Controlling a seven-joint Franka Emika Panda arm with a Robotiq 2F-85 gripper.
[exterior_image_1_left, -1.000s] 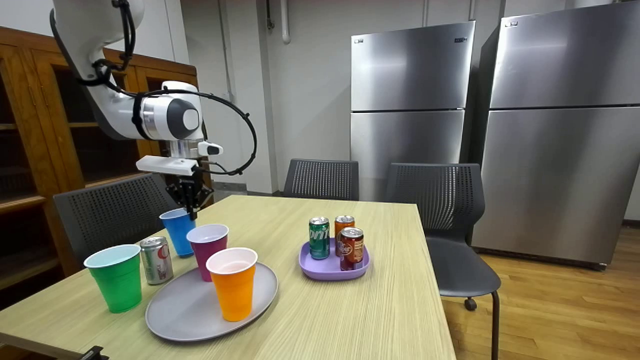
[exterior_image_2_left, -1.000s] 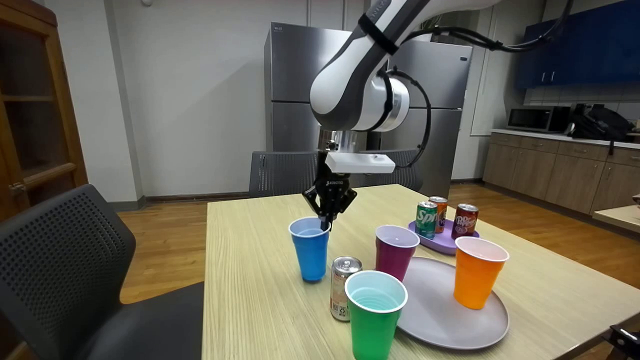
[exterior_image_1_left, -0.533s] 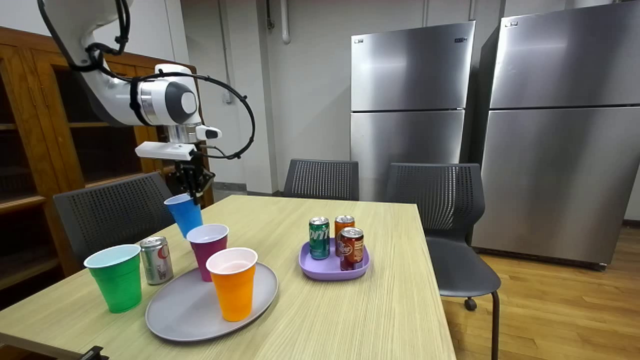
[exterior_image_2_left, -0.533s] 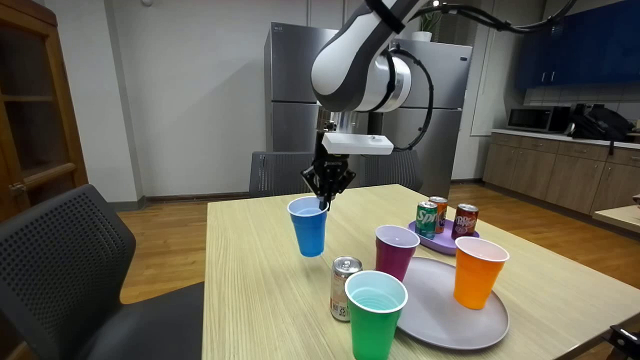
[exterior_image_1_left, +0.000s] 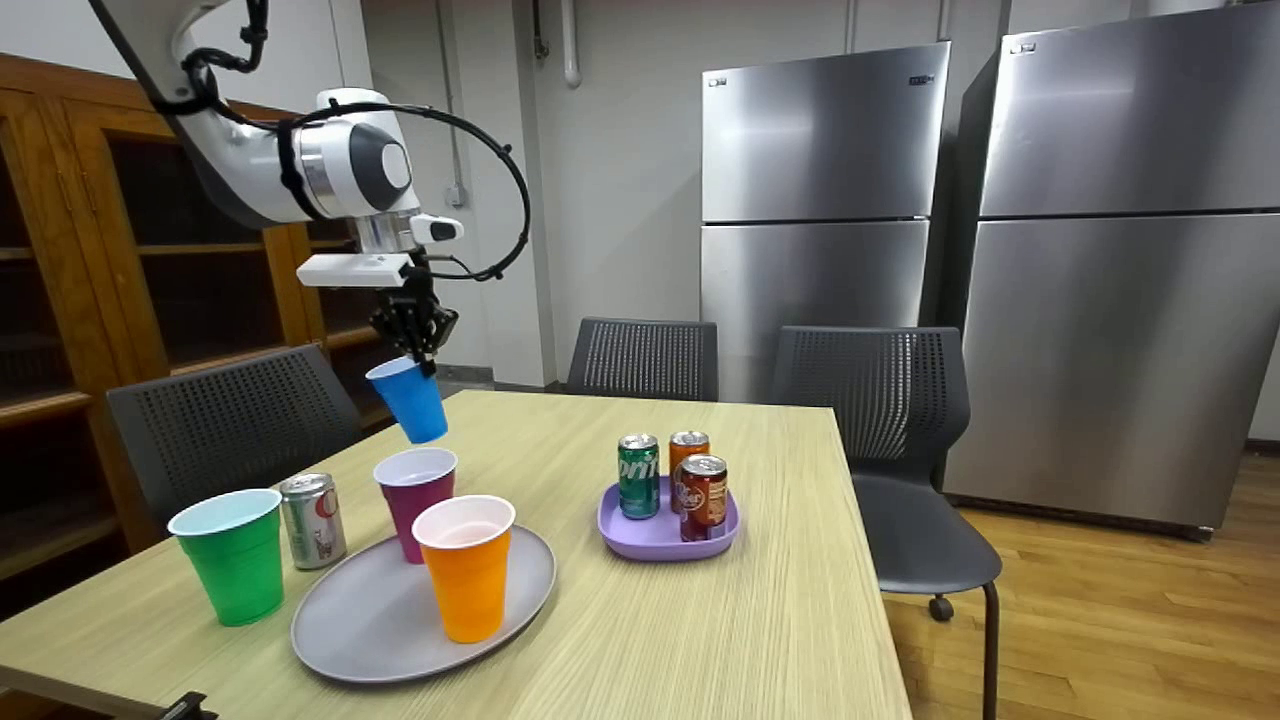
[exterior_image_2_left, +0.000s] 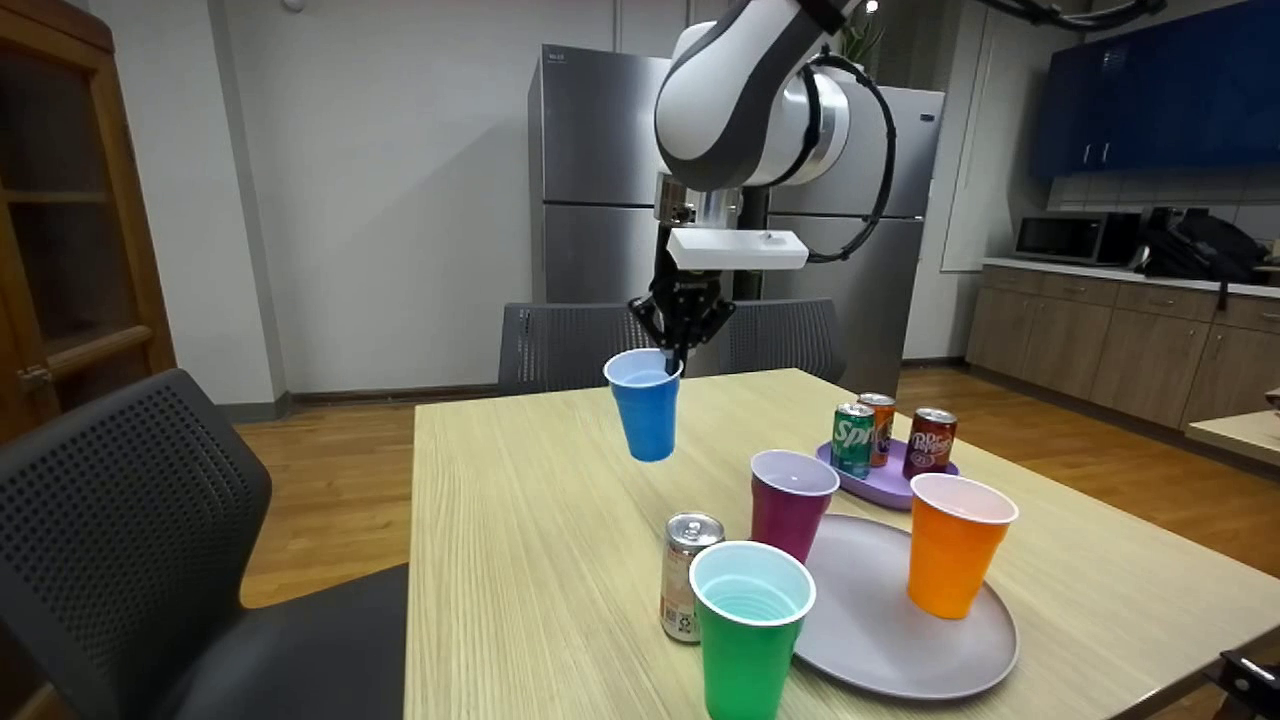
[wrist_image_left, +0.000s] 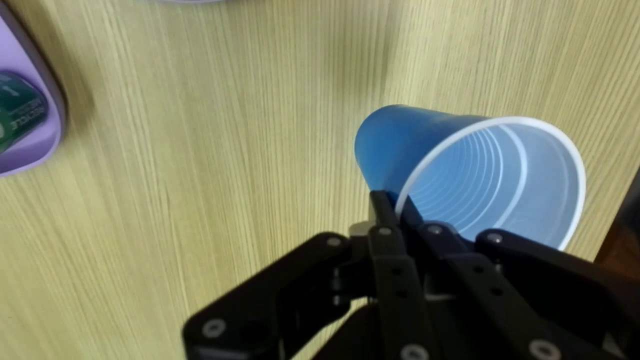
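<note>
My claw (wrist_image_left: 395, 204) is pinching blue cup (exterior_image_2_left: 645, 412) by rim, cup hanging tilted above table (exterior_image_2_left: 520, 480), clear of it. Grasping, lifting looking done; setting down, letting go seemingly remaining.

Break-room kitchen — steel refrigerators (exterior_image_1_left: 820, 150) at the far side, chairs (exterior_image_1_left: 645, 360) around a table (exterior_image_1_left: 800, 520), in an exterior view a microwave (exterior_image_2_left: 1065, 237) on the far-right counter (exterior_image_2_left: 1060, 268), blue cabinets (exterior_image_2_left: 1160, 110) above
</note>
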